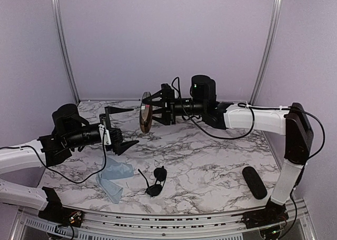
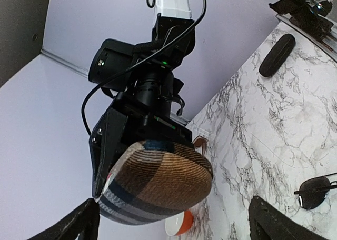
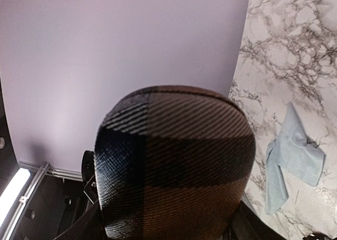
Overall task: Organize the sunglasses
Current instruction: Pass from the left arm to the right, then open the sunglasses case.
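Lilac walls enclosed a marble-patterned table [image 1: 210,161]. The right gripper [image 1: 152,109] pinched the brown plaid case [image 1: 146,118], holding it aloft between the arms. The left gripper [image 1: 134,126] stood spread wide near it, grasping nothing. The black sunglasses [image 1: 156,181] lay on the table near the front edge, just beside a blue cloth [image 1: 116,178]; the black case [image 1: 254,182] lay well apart to the right. The brown pair could not be made out. The step in hand was judged to be working the raised case between both grippers. Done well, the left jaws would square up to the case's free edge before closing, with the right grip firm so the rounded shell could not twist. No brand, label or writing was legible.
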